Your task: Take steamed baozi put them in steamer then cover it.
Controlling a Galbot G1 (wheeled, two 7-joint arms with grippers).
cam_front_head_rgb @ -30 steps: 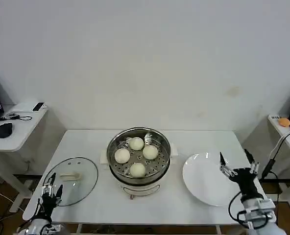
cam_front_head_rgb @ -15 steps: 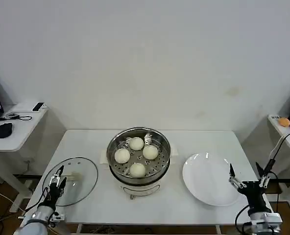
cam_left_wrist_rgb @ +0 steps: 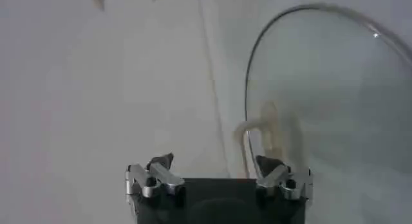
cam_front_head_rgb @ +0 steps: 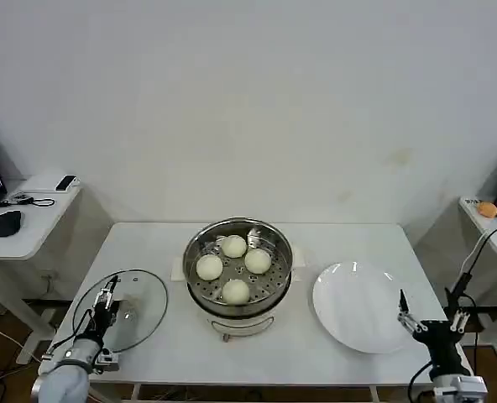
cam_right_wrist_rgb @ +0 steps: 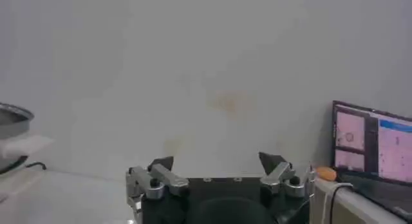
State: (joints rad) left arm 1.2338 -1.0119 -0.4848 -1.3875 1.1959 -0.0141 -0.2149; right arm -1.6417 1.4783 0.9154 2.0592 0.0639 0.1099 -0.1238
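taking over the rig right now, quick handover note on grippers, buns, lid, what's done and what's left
Left gripper: open, over the near-left edge of the cover, holding nothing.
Right gripper: open, empty, at the table's near-right corner beside the white plate.
Done: all four steamed baozi sit in the steamer at table centre.
Left: grasp the cover by its beige handle, set it on the steamer.

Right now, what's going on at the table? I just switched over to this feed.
All four steamed baozi sit in the steamer, which is uncovered. The cover lies flat on the table to the steamer's left. The left tool, open, is over the cover's near-left part, close to its handle but not gripping it. The right tool, open and empty, is by the table's near right corner beside the bare white plate.
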